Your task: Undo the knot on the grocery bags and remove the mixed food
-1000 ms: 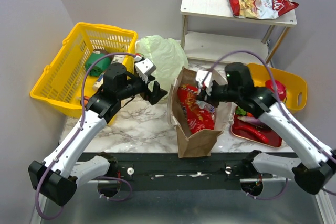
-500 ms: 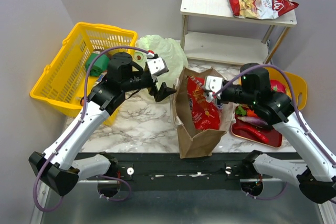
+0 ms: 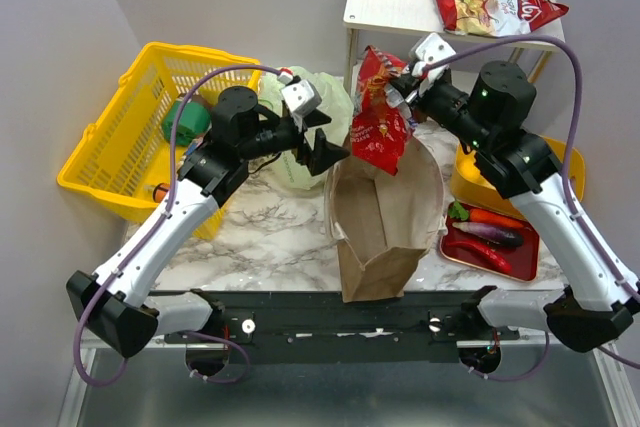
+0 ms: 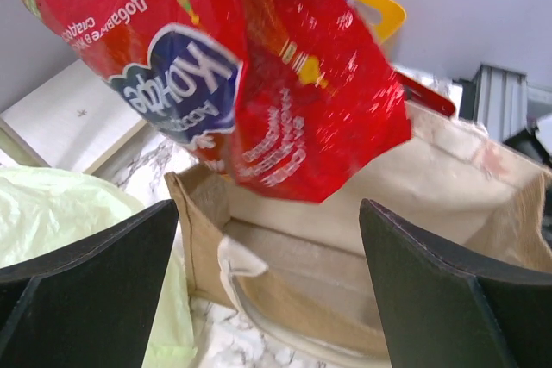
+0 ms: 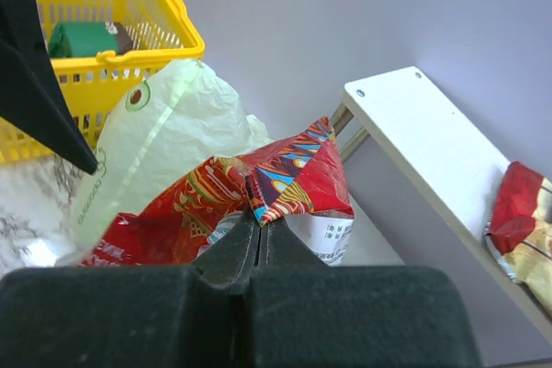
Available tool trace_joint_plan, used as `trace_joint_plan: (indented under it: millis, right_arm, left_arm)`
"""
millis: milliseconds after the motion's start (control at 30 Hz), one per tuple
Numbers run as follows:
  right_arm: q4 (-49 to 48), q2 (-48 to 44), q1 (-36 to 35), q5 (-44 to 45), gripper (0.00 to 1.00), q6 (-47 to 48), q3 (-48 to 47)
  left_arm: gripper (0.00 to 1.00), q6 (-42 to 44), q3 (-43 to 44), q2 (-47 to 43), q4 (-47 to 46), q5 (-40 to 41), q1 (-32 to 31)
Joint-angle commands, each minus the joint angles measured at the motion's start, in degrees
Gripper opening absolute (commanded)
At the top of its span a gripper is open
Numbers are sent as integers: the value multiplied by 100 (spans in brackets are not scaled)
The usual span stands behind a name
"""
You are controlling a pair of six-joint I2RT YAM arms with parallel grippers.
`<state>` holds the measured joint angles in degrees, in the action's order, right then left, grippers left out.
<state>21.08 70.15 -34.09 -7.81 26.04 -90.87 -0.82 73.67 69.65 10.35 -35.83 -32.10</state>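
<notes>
Pinching red snack packet (image 3: pixel 382 129) by top corner in right claw (image 3: pixel 403 87), above mouth of brown paper bag (image 3: pixel 385 242) on worktop (image 3: pixel 270 239). Holding left claw (image 3: pixel 326 143) spread wide beside packet, near pale green plastic bag (image 3: pixel 312 97).

Snack packet (image 3: pixel 380 127) above paper bag (image 3: pixel 375 267) mouth; plastic bag (image 3: pixel 335 97) behind-left, basket (image 3: pixel 110 142) further left; shelf (image 3: pixel 390 2) behind, trays (image 3: pixel 468 182) right of paper bag.

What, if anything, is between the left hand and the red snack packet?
Nothing: in the top view only a bare gap separates the open left hand from the red snack packet, which the right hand holds above the brown paper bag.
</notes>
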Motion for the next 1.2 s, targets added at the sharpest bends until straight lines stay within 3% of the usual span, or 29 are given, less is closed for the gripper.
trace_joint_plan:
  millis: [0, 67, 133, 167, 233, 433, 733, 767, 800, 867, 900, 933, 1033, 1100, 1167]
  right_arm:
    - [-1062, 218, 7, 70, 0, -749, -606]
    - [-1097, 393, 7, 165, 0, -715, -739]
    - [-1185, 473, 7, 690, 1, -654, -818]
    - [-1351, 465, 33, 841, 0, -549, -792]
    - [-1484, 395, 173, 1027, 0, -443, -670]
    - [-1704, -36, 770, 1255, 0, 15, -502]
    - [-1862, -677, 1440, 1300, 0, 235, -169]
    - [-1871, -730, 1457, 1283, 0, 226, -98]
    - [-1862, -774, 1484, 1274, 0, 208, -37]
    - [-1871, -854, 1563, 1256, 0, 156, 78]
    - [-1871, -871, 1598, 1256, 0, 129, 104]
    - [-1862, -880, 1676, 1239, 0, 112, 122]
    - [-1871, -889, 1826, 1239, 0, 59, 131]
    - [-1871, -880, 1897, 1221, 1, -20, 148]
    - [-1862, -898, 1976, 1151, 0, -73, 192]
  left_arm:
    - [99, -717, 376, 330, -665, 542, -95]
    - [99, -561, 533, 505, -570, 639, -147]
    - [99, 516, 605, 637, -115, 936, -384]
    - [99, 835, 500, 734, 236, 1869, -524]
    - [99, 1240, 281, 770, 353, 2448, -719]
    - [99, 1540, 174, 1165, 688, 2871, -842]
    - [98, 1884, 1667, 2491, 1890, 3724, -895]
    - [93, 1875, 1955, 2719, 2283, 3698, -895]
    - [76, 1875, 2089, 2817, 2461, 3628, -869]
    - [51, 1866, 2204, 2853, 2673, 3209, -842]
    - [17, 1840, 2100, 2748, 2526, 3014, -816]
    - [0, 1866, 1977, 2599, 2403, 2777, -807]
    - [0, 1945, 1153, 1608, 1342, 1732, -824]
    - [0, 2094, 212, 606, -6, 1397, -912]
    - [0, 2461, -150, 35, -453, 1255, -1070]
